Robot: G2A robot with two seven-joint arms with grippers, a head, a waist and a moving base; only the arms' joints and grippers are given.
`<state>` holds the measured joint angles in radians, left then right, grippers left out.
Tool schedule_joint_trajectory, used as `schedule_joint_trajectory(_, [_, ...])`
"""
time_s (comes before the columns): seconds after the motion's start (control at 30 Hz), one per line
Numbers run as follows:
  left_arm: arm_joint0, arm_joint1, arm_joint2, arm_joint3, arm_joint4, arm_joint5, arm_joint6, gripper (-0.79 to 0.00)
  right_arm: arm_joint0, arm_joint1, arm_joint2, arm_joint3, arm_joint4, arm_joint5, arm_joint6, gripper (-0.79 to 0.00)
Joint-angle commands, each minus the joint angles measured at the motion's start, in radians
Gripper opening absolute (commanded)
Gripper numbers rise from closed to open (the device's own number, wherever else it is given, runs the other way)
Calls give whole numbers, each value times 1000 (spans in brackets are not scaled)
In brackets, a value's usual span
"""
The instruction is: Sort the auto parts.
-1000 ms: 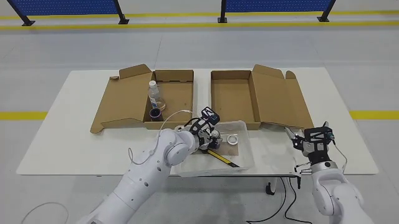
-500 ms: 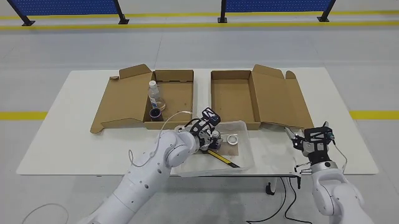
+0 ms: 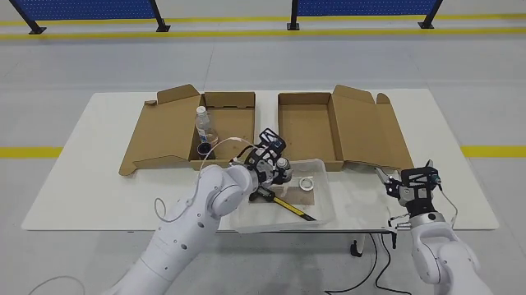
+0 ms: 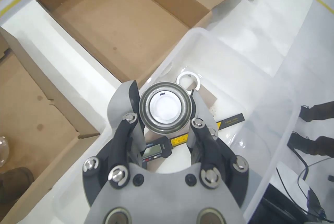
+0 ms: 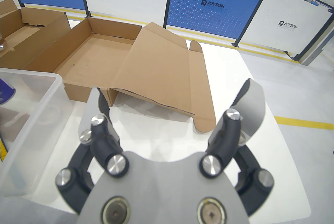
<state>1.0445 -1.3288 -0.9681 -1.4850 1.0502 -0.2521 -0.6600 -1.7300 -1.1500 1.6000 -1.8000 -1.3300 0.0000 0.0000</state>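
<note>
My left gripper (image 4: 163, 99) is shut on a round metal can (image 4: 165, 108) with a white centre, held above the clear plastic bin (image 4: 271, 110). In the top view that gripper (image 3: 275, 166) sits over the bin's (image 3: 322, 182) far left corner. Inside the bin lie a white ring (image 4: 188, 80) and a yellow and black caliper (image 4: 180, 140); the ring (image 3: 306, 184) and caliper (image 3: 292, 207) also appear from above. My right gripper (image 5: 174, 102) stands open with nothing between its fingers, over the table's right front part (image 3: 411, 182).
Two open cardboard boxes stand behind the bin: the left box (image 3: 226, 126) holds a clear bottle (image 3: 203, 124) and a dark cup (image 3: 204, 148), the right box (image 3: 306, 129) has a bare floor. Its lid flap (image 3: 366, 126) lies flat to the right.
My left gripper has lifted with the can. The right arm has kept still.
</note>
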Motion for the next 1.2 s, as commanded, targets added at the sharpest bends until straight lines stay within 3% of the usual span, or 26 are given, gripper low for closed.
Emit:
schedule_joint_trajectory(0.0, [3,3,-16,-15,5,5,4,-785,0,0,0,0,0,0,0,0])
schedule_joint_trajectory(0.3, [2,14,-72,-54,28,15,13,-785,0,0,0,0,0,0,0,0])
schedule_joint_trajectory(0.7, [-38,16,-111,12,40,47,64,-785,0,0,0,0,0,0,0,0])
schedule_joint_trajectory(1.17, [-83,16,-160,207,152,176,242,-785,0,0,0,0,0,0,0,0])
